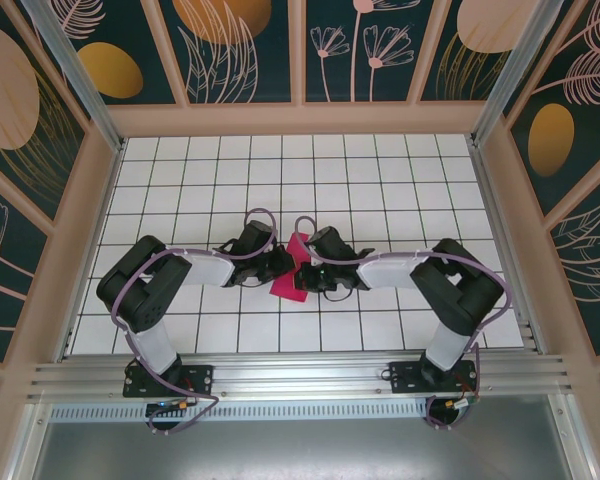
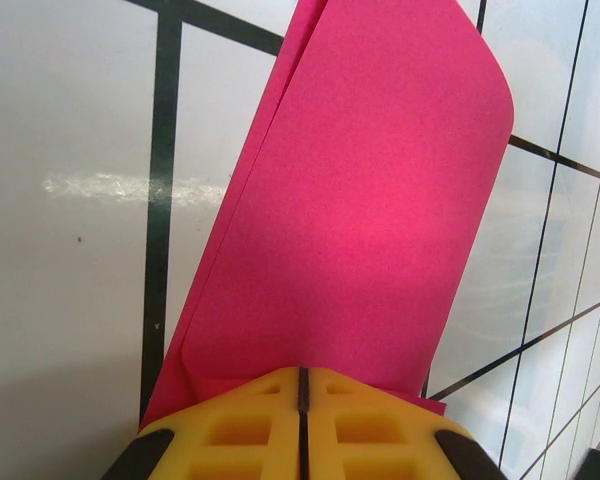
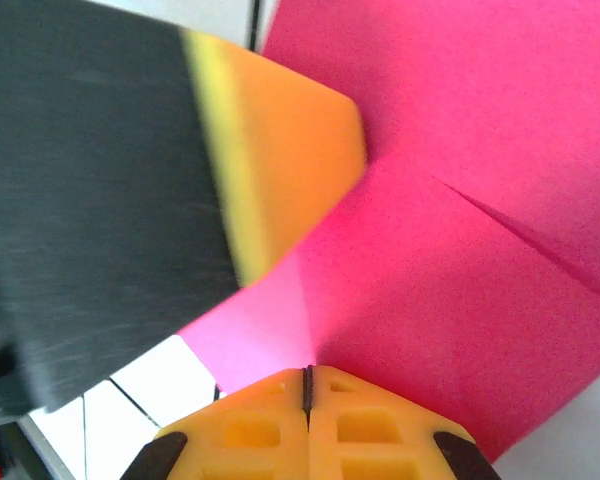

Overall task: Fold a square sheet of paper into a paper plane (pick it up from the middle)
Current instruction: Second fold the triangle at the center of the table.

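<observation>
Occupying the middle of the white grid-tiled tabletop (image 1: 380, 180), between the two arms: one thin magenta-pink square sheet of paper (image 1: 288, 284), plain, unmarked, partly folded over on itself. From overhead, a small pink portion shows on the far side of the meeting grippers and a larger portion on the near side, toward the arm bases. The part between is covered by the black wrist housings. Whether any edge touches the tiles cannot be told.

Left gripper (image 1: 282, 262): black body, yellow moulded fingers (image 2: 240, 430). In the left wrist view the fingers are pressed together with only a thin dark seam between them, clamped on the near edge of the sheet (image 2: 370, 200). The paper runs away from the fingertips as a doubled band, with a soft rounded fold along its right side and a second layer's edge along its left. White tiles and black grid lines lie behind it.

Right gripper (image 1: 308, 264): same make. In the right wrist view its yellow fingers (image 3: 240, 430) are fully closed, pinching the sheet (image 3: 460, 300). A straight crease crosses the paper at right, and a paler flap lies at lower left. One blurred orange-yellow finger (image 3: 280, 150) of the left gripper, on its black housing, sits against the paper at upper left.

The two grippers face each other, just beside one another.

Surroundings: dark teal wall panels with peach floral print (image 1: 240, 50); aluminium rail (image 1: 300, 375) at the near edge, carrying both arm bases.
</observation>
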